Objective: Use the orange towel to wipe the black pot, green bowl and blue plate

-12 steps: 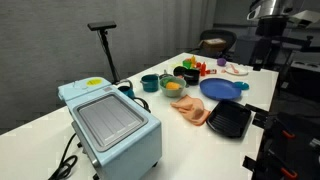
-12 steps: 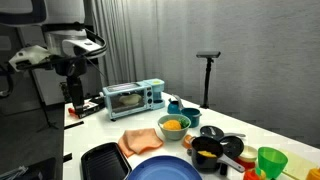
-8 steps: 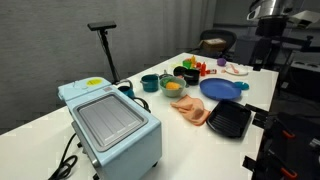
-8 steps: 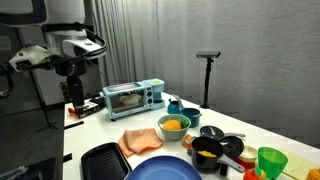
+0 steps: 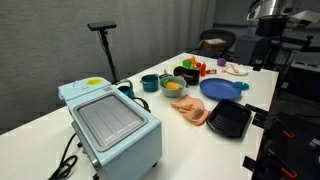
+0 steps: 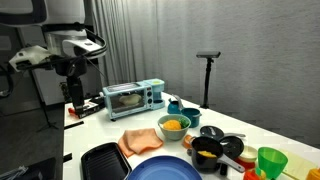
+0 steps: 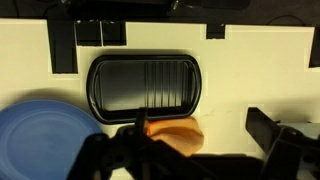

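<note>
The orange towel [image 5: 192, 110] lies crumpled on the white table between the black grill tray [image 5: 230, 120] and a pale green bowl [image 5: 172, 87] with orange contents. The blue plate [image 5: 222, 88] and the black pot [image 5: 188, 74] sit beyond it. The other exterior view also shows the towel [image 6: 138, 140], bowl [image 6: 173, 126], plate [image 6: 165, 170] and pot [image 6: 208, 150]. My gripper [image 6: 72, 92] hangs high above the table edge, open and empty. In the wrist view the gripper [image 7: 200, 150] is above the towel [image 7: 172, 135], with the plate [image 7: 40, 125] and tray [image 7: 145, 87] nearby.
A light blue toaster oven [image 5: 110, 125] stands at one end of the table. A teal cup [image 5: 150, 82] and a bright green cup [image 6: 270, 160] sit among the dishes. A black stand [image 5: 105, 45] rises behind the table.
</note>
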